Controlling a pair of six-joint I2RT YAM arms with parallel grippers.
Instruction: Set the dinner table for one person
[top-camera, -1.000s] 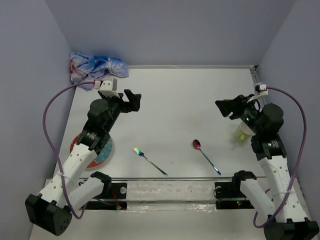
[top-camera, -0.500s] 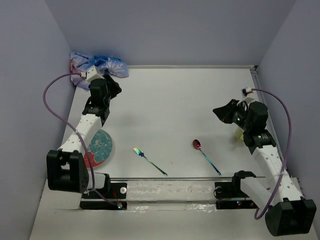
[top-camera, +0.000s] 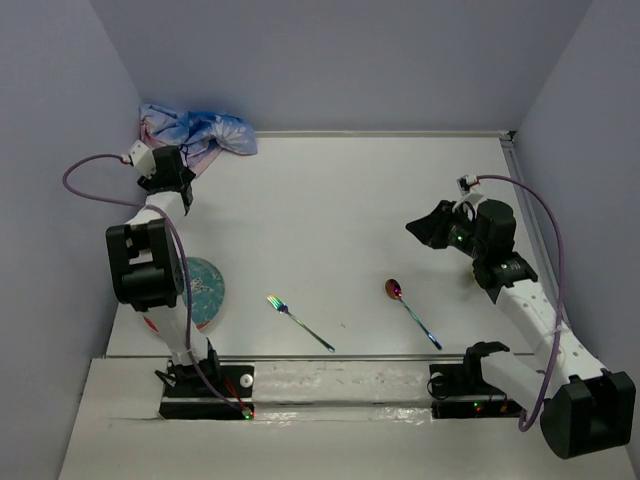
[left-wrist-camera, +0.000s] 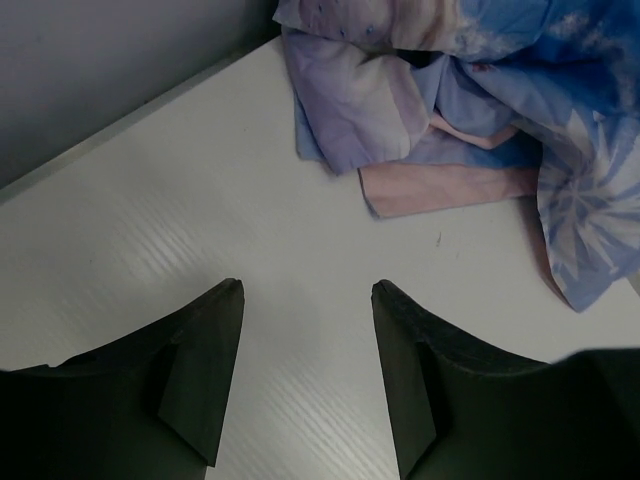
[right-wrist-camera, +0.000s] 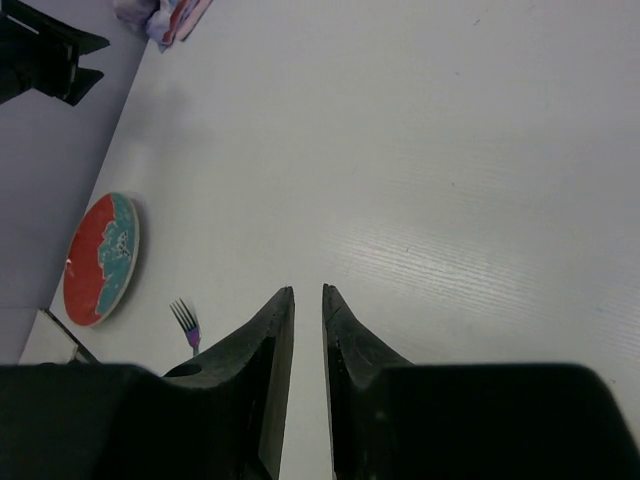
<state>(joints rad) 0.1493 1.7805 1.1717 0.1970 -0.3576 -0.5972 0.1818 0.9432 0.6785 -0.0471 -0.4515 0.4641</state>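
The white dinner table (top-camera: 350, 190) fills the view. My left gripper (top-camera: 178, 172) is at the back left corner, open and empty, its jaws wide apart a hand's width above the table (left-wrist-camera: 200, 200). The crumpled blue snowflake cloth (top-camera: 200, 130) lies right in front of it, untouched, and also shows in the left wrist view (left-wrist-camera: 480, 90). My right gripper (top-camera: 425, 228) hovers over the right half of the table, its jaws nearly together with a thin gap and nothing between them (right-wrist-camera: 307, 290).
A red and teal plate (top-camera: 203, 290) lies at the near left and shows in the right wrist view (right-wrist-camera: 100, 258). A rainbow fork (top-camera: 298, 322), its tines also visible from the right wrist (right-wrist-camera: 185, 318), and a spoon (top-camera: 412, 310) lie near the front edge. Lavender walls close the back and sides.
My left arm swung from the middle of the table to the back left corner, up to the cloth. My right arm shifted left and now covers the pale cup seen earlier.
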